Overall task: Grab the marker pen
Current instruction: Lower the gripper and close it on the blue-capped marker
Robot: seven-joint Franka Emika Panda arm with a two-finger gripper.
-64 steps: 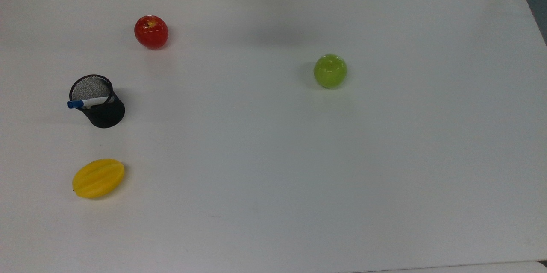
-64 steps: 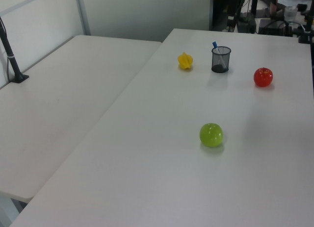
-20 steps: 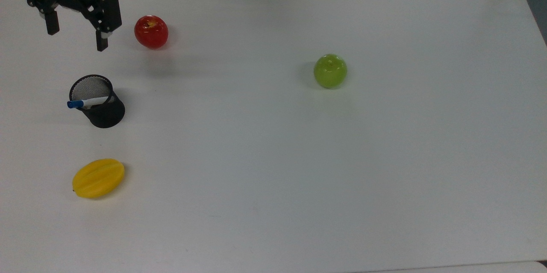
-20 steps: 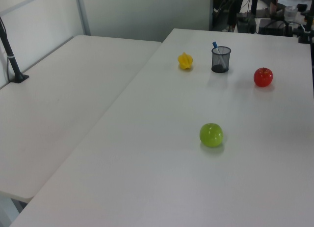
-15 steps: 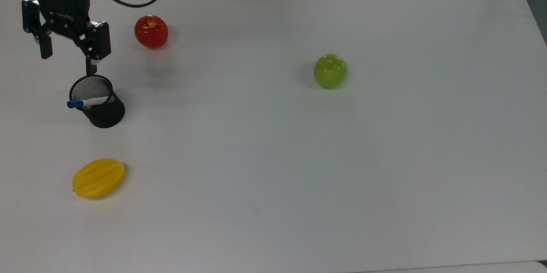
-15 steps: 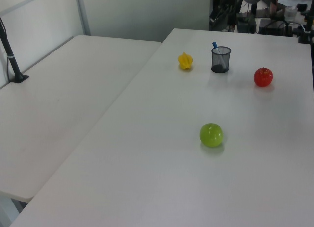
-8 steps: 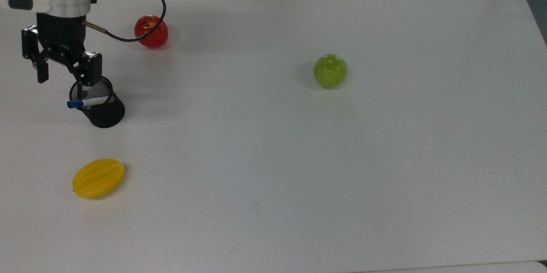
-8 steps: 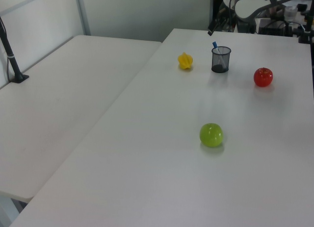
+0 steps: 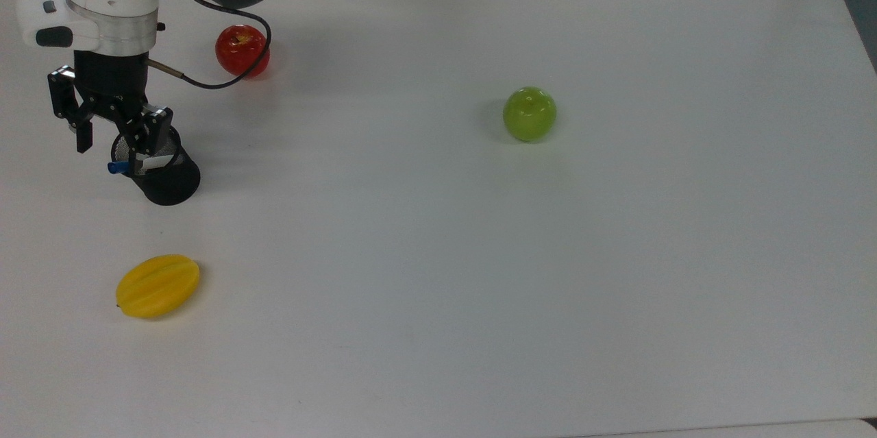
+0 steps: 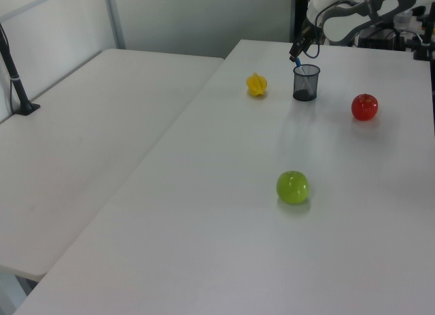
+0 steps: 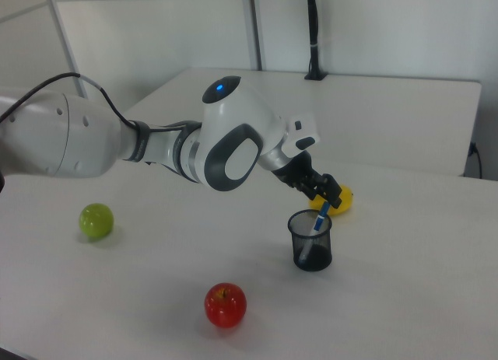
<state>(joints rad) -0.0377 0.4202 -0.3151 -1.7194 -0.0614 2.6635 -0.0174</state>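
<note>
The marker pen (image 9: 120,167) leans in a black mesh cup (image 9: 168,181) at the top view's left, its blue cap poking over the rim. In the left view the pen's cap (image 10: 298,62) sticks up from the cup (image 10: 306,84). The right view has the pen (image 11: 320,218) slanting out of the cup (image 11: 310,241). My gripper (image 9: 113,150) hangs open just above the cup's rim, one finger on each side of the cap, touching nothing that I can see. It also appears above the pen in the left view (image 10: 296,53) and the right view (image 11: 324,193).
On the white table (image 9: 438,253) lie a red apple (image 9: 242,51) behind the cup, a green apple (image 9: 529,114) toward the middle, and a yellow ridged fruit (image 9: 157,285) in front of the cup. The arm's cable loops near the red apple.
The arm came in from the top view's upper left and kept descending toward the cup. The gripper now sits lower, over the pen's cap. Fruits, cup and pen have not moved.
</note>
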